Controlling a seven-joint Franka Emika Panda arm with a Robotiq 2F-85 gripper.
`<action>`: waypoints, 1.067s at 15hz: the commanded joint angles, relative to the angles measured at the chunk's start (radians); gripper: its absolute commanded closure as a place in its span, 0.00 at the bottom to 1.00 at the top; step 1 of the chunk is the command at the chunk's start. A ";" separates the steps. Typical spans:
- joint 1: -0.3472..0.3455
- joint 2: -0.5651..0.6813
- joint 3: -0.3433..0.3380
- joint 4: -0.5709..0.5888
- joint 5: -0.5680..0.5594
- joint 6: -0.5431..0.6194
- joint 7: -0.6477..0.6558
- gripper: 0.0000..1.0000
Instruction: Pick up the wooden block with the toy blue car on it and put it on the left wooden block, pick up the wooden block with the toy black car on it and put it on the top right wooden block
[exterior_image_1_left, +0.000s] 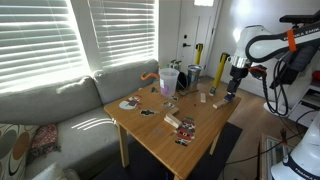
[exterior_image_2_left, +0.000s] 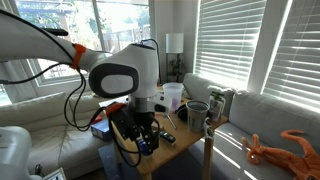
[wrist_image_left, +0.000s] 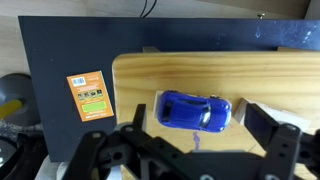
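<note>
In the wrist view a tiny bright-blue toy car (wrist_image_left: 195, 110) lies on a light wooden block (wrist_image_left: 200, 72), which rests on the wooden table top (wrist_image_left: 60, 55). My gripper (wrist_image_left: 198, 122) is open, close above the block, with one finger on each side of the car and not touching it. In both exterior views the gripper (exterior_image_1_left: 232, 92) (exterior_image_2_left: 147, 135) hangs low over a corner of the wooden table (exterior_image_1_left: 150, 135). Other small wooden blocks (exterior_image_1_left: 172, 122) (exterior_image_1_left: 186, 132) lie mid-table. The toy black car lies on the table, just right of the gripper in the second exterior view.
Cups and a white pitcher (exterior_image_1_left: 168, 80) (exterior_image_2_left: 172, 95) stand along the table's far side, by a dark mug (exterior_image_2_left: 197, 110). An orange sticker (wrist_image_left: 88, 95) is on the dark sheet. A grey sofa (exterior_image_1_left: 50, 110) runs beside the table under the blinds.
</note>
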 joint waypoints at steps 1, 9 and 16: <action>-0.014 0.018 0.014 -0.015 -0.006 0.049 -0.007 0.00; -0.008 0.054 0.019 -0.012 0.002 0.077 -0.010 0.00; -0.006 0.078 0.024 -0.004 0.007 0.072 -0.006 0.00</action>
